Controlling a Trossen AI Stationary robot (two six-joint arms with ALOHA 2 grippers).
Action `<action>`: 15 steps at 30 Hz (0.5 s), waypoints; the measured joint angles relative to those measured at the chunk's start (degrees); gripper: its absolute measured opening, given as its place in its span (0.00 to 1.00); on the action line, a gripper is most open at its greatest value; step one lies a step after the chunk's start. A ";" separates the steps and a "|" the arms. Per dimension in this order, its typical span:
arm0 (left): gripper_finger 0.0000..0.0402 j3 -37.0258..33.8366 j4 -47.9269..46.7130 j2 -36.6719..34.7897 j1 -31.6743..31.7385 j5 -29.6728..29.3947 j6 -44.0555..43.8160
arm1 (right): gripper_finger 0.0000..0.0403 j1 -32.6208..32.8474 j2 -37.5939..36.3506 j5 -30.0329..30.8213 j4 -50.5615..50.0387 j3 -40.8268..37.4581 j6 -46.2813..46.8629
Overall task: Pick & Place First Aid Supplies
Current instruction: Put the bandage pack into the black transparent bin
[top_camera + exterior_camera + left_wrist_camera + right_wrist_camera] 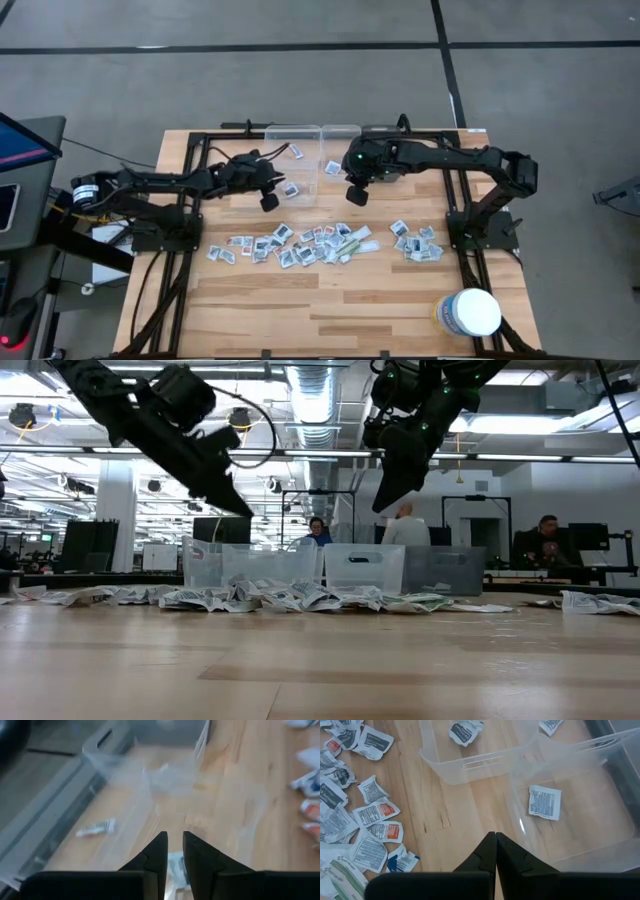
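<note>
Packets [300,244]: two in left bin [292,165], one in middle bin [340,160].

Item count, counter top.
Clear bins [310,150]: 3 in a row, 2 packets in the left one, 1 packet [544,802] in the middle one. Loose packets [300,245] in front of the bins: dozens, in 2 clusters, not countable exactly. White tub [470,313]: 1. Arms: 2.
</note>
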 joint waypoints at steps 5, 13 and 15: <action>0.15 0.00 -0.03 -5.39 -2.33 -1.49 0.16 | 0.00 0.78 0.00 0.02 -0.15 0.00 -0.02; 0.14 0.00 -5.10 -12.43 -9.10 -8.83 0.24 | 0.00 2.14 -1.69 0.18 -5.40 0.05 -0.09; 0.14 0.62 -8.49 -13.17 -11.31 -11.18 0.21 | 0.00 2.37 -2.86 0.18 -8.42 0.02 -0.22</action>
